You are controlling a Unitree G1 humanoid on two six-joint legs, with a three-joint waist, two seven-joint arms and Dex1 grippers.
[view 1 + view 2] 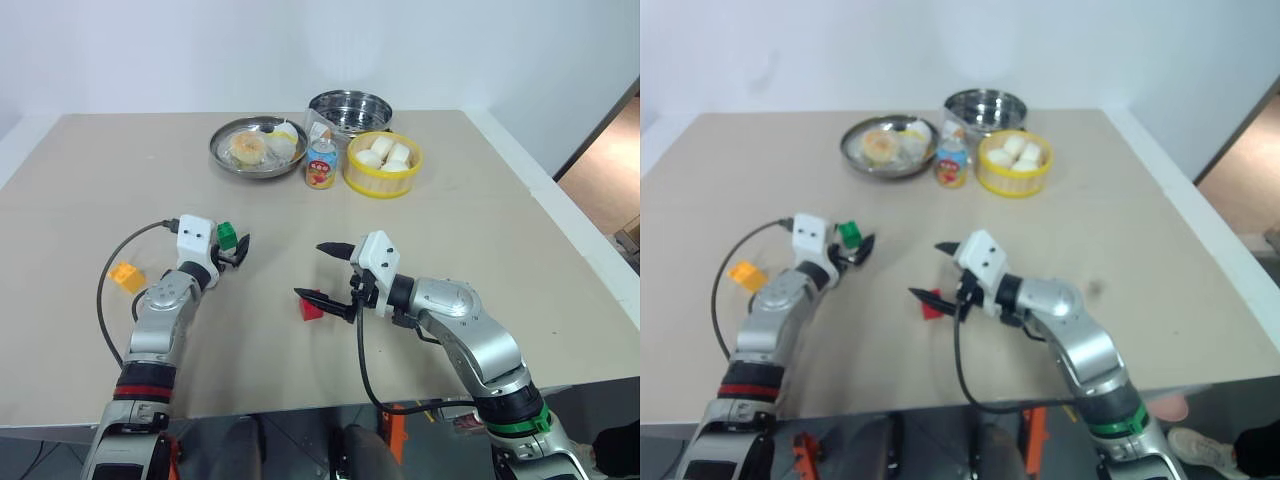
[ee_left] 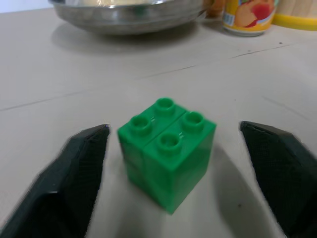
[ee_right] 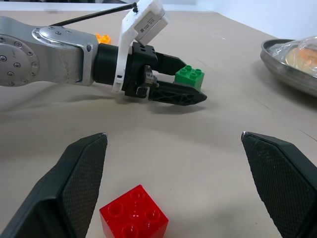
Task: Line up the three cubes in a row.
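Currently we log green cube [image 2: 167,151]: glossy, four studs, upright on tabletop [image 2: 74,79], between left gripper [image 2: 193,178] jaws, untouched. Red cube [image 3: 133,219] between wide right gripper [image 3: 176,183] jaws. Orange-yellow cube [image 1: 127,275] apart.

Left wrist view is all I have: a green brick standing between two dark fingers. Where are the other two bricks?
Observer: The red brick lies near the table's front edge, between the fingers of the right end effector.
Operator: Is it gripped?
Observer: No. In the right wrist view both fingers stand well apart from it.
Operator: And the third one?
Observer: The orange-yellow brick sits alone on the robot's left, beside the left arm, with no end effector on it.
Operator: Is my green brick off the table?
Observer: No, the green brick rests on the table inside the left end effector.
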